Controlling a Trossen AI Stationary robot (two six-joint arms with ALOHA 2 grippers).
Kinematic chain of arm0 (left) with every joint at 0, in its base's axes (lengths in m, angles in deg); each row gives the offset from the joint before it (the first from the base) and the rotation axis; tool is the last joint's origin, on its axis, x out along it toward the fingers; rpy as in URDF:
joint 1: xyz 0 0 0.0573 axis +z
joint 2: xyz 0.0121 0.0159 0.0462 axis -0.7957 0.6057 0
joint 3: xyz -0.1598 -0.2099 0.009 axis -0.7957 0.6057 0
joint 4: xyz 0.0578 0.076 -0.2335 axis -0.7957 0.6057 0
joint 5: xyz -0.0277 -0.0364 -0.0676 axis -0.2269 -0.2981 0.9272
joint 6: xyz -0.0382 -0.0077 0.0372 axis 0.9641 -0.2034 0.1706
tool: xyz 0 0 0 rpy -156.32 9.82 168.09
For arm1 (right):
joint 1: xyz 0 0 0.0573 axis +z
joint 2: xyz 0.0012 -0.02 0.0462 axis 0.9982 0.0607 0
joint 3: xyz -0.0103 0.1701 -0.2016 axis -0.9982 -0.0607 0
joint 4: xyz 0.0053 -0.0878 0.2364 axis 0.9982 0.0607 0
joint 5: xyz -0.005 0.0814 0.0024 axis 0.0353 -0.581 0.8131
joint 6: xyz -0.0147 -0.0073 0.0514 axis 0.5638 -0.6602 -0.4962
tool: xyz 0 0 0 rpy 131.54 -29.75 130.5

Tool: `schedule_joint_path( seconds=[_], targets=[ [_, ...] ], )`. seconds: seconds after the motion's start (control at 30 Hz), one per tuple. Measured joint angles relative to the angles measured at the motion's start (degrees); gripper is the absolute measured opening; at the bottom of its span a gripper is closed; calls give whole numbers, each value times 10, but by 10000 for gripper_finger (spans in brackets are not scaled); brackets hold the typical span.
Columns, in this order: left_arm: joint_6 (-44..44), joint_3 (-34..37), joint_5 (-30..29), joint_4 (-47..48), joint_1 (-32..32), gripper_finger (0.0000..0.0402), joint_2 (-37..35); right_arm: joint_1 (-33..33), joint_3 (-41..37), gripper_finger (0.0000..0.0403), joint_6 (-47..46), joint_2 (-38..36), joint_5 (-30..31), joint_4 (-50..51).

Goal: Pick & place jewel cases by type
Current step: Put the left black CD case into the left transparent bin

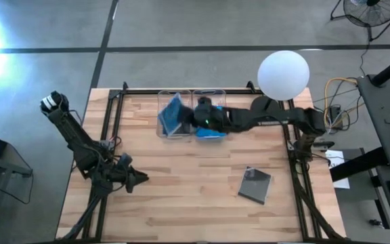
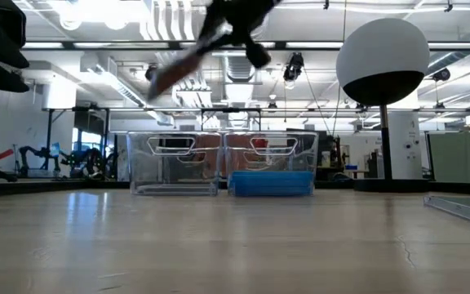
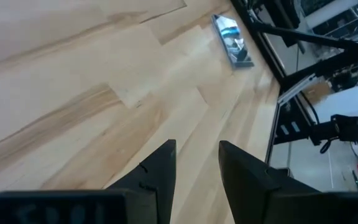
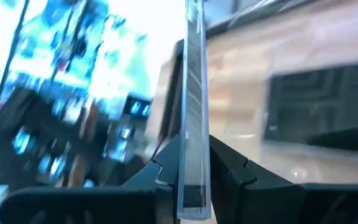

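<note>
Our right jaws (image 4: 193, 177) are pinched on the thin edge of a dark jewel case (image 1: 175, 115), which stands on end between them in the right wrist view; from above, that case hangs tilted over the left bin (image 1: 162, 129), the landmark we place everything by. Just beside that bin, on its right, the second bin (image 2: 272, 171) already holds a flat layer of blue cases (image 2: 272, 183), so we judge some sorting done. The dark case in hand is over the left bin, not over the bin with the blue stack; whether the left bin holds anything we cannot tell. Well away from the left bin, toward the front right of the worktop (image 1: 181, 190), a dark jewel case (image 1: 255, 185) lies flat and unsorted; that one at least is left. The right arm (image 1: 276, 118) reaches level across the back of the worktop, wrist over the bins; the left jaws (image 3: 196, 171) stand slightly spread and empty, parked low, well in front of the left bin.
</note>
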State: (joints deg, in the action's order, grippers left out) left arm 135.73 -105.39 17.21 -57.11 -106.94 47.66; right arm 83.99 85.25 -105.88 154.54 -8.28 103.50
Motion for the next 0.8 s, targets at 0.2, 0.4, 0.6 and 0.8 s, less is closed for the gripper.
schedule_joint_path(
  seconds=[0.2, 0.4, 0.6, 0.8],
  targets=[
    [-1, -4, -5, 0, 0, 104, 0, -48, 0, 52, -50, 30, 18, 22],
    [-1, -4, -35, 1, 0, 104, 0, -47, -1, 52, -158, 67, 93, 27],
    [-4, -3, -45, 13, 0, 104, 0, -47, -1, 52, -188, 120, 49, -16],
    [-4, -2, -48, 33, 0, 104, 0, -53, 6, 58, -127, 157, -53, -53]
  ],
)
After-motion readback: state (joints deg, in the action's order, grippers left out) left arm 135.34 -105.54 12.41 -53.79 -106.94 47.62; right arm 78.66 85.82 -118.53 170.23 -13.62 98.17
